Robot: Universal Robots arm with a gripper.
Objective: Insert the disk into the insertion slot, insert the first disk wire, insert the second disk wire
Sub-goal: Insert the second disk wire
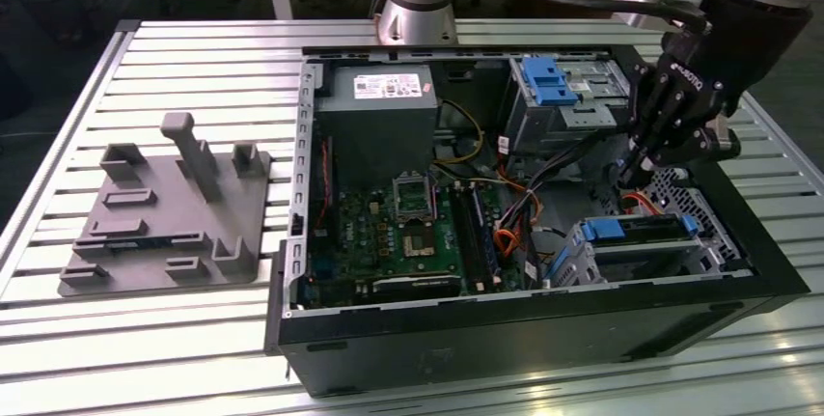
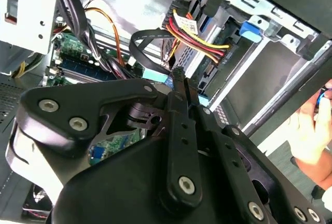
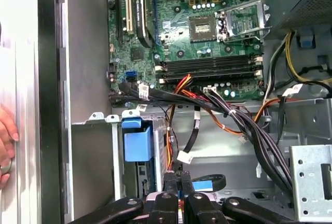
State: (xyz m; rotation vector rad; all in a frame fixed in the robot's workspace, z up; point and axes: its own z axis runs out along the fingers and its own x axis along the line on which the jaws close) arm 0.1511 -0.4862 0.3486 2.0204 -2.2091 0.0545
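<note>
Gripper [image 3: 178,182] lowered inside case, fingers pressed together; blue plug of second disk wire [image 3: 203,185] seen just beside fingertips, disk [image 1: 640,230] already seated in insertion slot [image 1: 701,252].

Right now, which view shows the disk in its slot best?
The exterior view: the disk sits in the insertion slot, its top and blue carrier showing from above. The first wrist view catches its blue carrier end. The second wrist view shows a blue corner past the tool.
</note>
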